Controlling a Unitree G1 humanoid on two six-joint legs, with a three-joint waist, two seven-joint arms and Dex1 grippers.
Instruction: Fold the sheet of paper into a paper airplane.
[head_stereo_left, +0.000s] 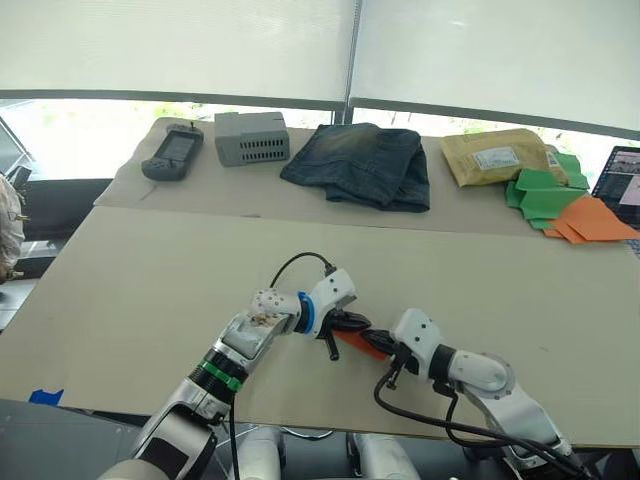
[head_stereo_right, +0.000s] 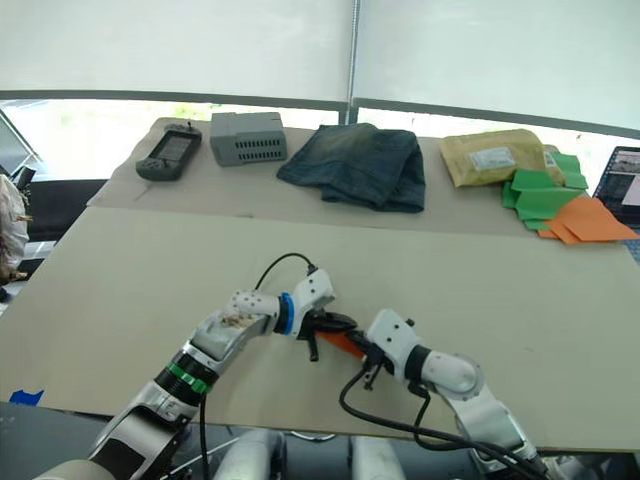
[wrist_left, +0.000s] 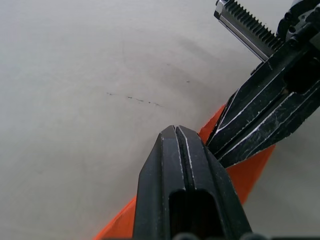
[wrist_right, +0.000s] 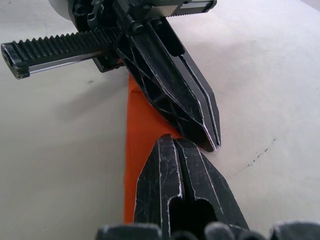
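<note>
A narrow folded strip of the bright orange sheet of paper (head_stereo_left: 360, 345) lies flat near the table's front edge, mostly covered by both grippers. My left gripper (head_stereo_left: 350, 323) is shut, its tip resting over the paper's left part. From the right, my right gripper (head_stereo_left: 380, 348) is shut too, its tip on the paper. In the left wrist view the two shut tips, left gripper (wrist_left: 175, 130) and right gripper (wrist_left: 214, 145), sit close together above the orange paper (wrist_left: 247, 175). The right wrist view has the paper (wrist_right: 142, 120) running under both. No finished paper airplane shape can be made out.
On the far table strip lie a black handheld device (head_stereo_left: 173, 152), a grey box (head_stereo_left: 252, 138), folded jeans (head_stereo_left: 360, 165), a tan padded envelope (head_stereo_left: 495, 155), green paper shapes (head_stereo_left: 545, 195) and more orange paper (head_stereo_left: 595, 220). A laptop (head_stereo_left: 625, 185) is at the right edge.
</note>
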